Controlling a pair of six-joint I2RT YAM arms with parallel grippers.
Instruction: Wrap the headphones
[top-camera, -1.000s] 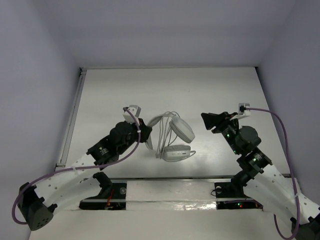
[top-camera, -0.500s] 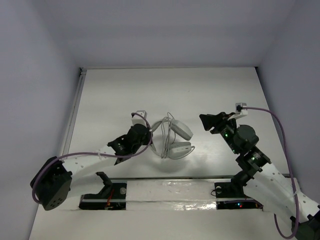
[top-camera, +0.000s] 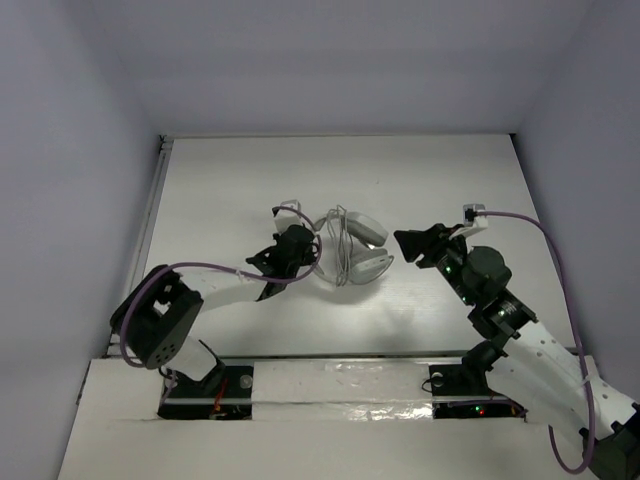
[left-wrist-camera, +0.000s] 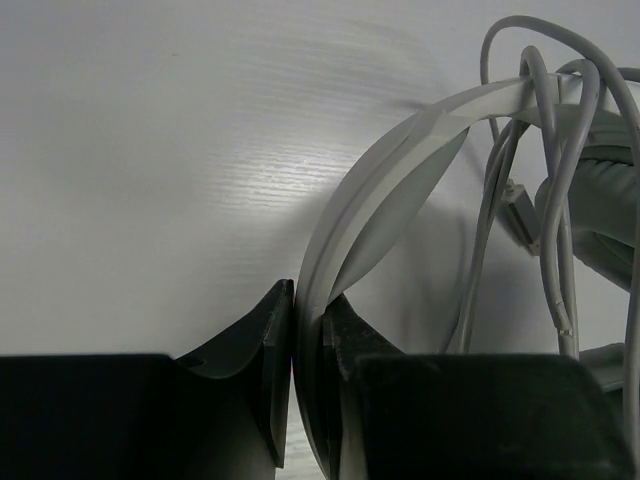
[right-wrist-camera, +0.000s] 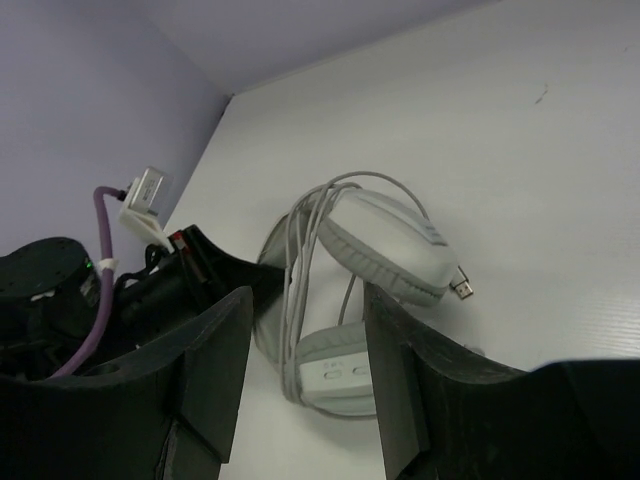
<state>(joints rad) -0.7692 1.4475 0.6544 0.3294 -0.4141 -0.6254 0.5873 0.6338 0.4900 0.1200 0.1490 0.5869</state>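
Left of the headphones held above the bench, your left fingers pinch the headband. Right of the headphones, right fingers stand partly apart, empty. Likely light: band stiff, cable limp, snag-prone. Hold the band, not the soft cushions.

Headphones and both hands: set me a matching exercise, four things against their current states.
Things:
1. left hand
2. right hand
3. cable
4. plug

States:
A. open, holding nothing
B. looped over the headband
C. shut on the headband
D. poking out beside an earcup

Pairs: 1-C, 2-A, 3-B, 4-D
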